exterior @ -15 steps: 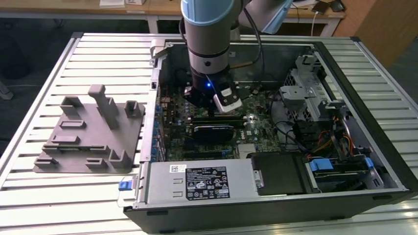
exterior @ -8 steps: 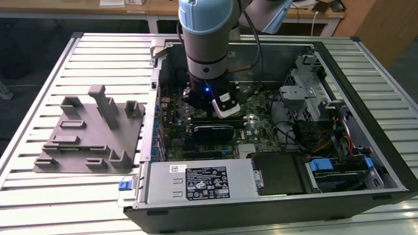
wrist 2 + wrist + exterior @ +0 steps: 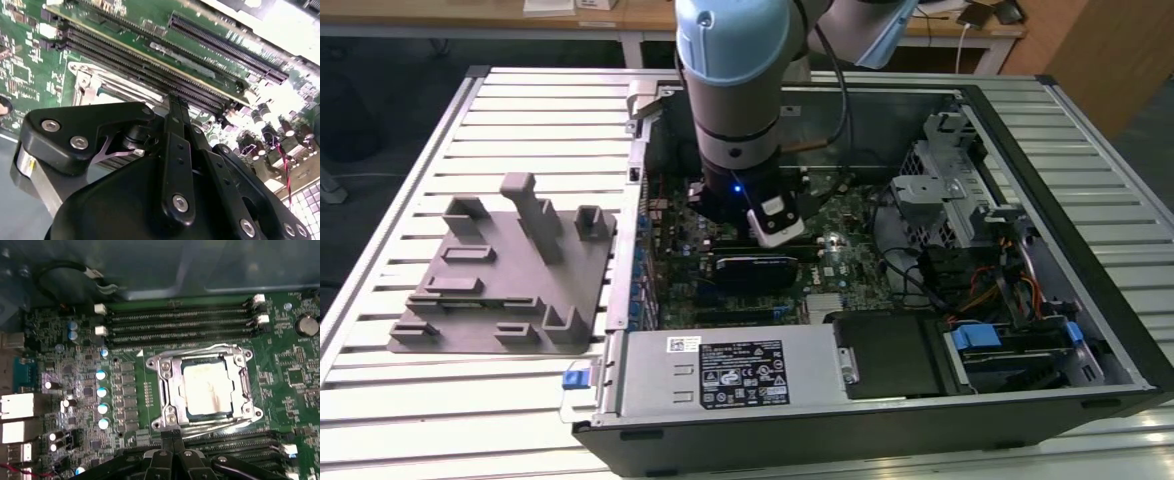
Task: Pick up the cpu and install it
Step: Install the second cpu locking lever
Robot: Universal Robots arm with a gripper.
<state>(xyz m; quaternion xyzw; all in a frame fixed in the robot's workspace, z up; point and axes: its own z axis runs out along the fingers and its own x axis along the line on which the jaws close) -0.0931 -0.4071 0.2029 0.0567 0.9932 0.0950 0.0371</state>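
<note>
My jaws are pressed together with nothing between them. In the first wrist view the two black fingertips [image 3: 172, 436] meet in a thin seam just beside the near edge of the socket frame [image 3: 167, 385], and the second wrist view shows the same: the gripper [image 3: 176, 100] has its fingers flat against each other, tips hovering just over the memory slots [image 3: 150, 75].

The cpu [image 3: 207, 390] is not in my grip. It sits inside the socket on the motherboard [image 3: 125, 385], silvery top facing up, with the metal frame and its wire levers around it. It looks seated level in the recess, so I'd call placement done — whether the frame is latched down I cannot tell.

In the exterior view the arm [image 3: 736, 90] stands nearly vertical inside the open computer case [image 3: 1067, 300], wrist low over the board. The grey fixture block [image 3: 507, 270] lies outside the case toward the exterior view's left, well apart from the work.

Doing this step well, as I judge it: keep the tips off the chip's lid and off the memory slot clips, move straight along the tool axis with no sideways drag across the frame, and confirm the chip lies flat at all four corners before trusting the seat — a tilted corner risks bent contacts.
</note>
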